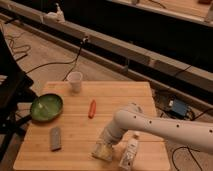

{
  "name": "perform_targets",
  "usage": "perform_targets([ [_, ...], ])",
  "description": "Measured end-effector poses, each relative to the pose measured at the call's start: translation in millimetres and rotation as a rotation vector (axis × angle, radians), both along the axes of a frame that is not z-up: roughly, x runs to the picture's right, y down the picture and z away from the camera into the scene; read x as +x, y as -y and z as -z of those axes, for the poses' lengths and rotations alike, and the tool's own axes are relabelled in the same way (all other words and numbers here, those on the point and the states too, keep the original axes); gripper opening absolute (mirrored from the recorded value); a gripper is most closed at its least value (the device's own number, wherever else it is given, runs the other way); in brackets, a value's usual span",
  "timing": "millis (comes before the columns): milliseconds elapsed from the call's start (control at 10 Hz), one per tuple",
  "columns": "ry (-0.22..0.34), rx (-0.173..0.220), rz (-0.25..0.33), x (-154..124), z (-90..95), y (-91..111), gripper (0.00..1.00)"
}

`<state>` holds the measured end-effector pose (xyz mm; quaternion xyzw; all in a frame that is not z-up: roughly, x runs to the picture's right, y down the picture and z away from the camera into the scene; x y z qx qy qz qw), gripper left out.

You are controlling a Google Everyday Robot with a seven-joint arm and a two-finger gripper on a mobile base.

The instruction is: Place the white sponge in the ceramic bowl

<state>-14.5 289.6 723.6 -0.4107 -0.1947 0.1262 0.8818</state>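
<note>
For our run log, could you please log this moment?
gripper: down at white sponge | ceramic bowl: apart, holds no sponge | step: not placed

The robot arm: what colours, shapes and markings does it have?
The arm is white, made of smooth rounded tubes with a bulging joint and small dark dots along it. No cables show on it. Its gripper, pale too, is right at the white sponge.
</note>
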Motion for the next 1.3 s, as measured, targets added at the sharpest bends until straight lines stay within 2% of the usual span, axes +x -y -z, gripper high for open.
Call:
perform_targets([
  [400,0.022,-0.028,-0.050,-7.4,-17.6,-24.9,0.65],
  [600,0.045,-0.009,-0.096,-10.0,-24.7,-34.0,0.63],
  [700,0.048,-0.001,-0.101,-9.8,-25.4,-34.2,0.61],
  [900,0.066,0.052,-0.084,-9.3,-25.9,-38.4,0.36],
  [1300,0.080,0.103,-0.062,-12.6,-17.2,-32.0,0.02],
])
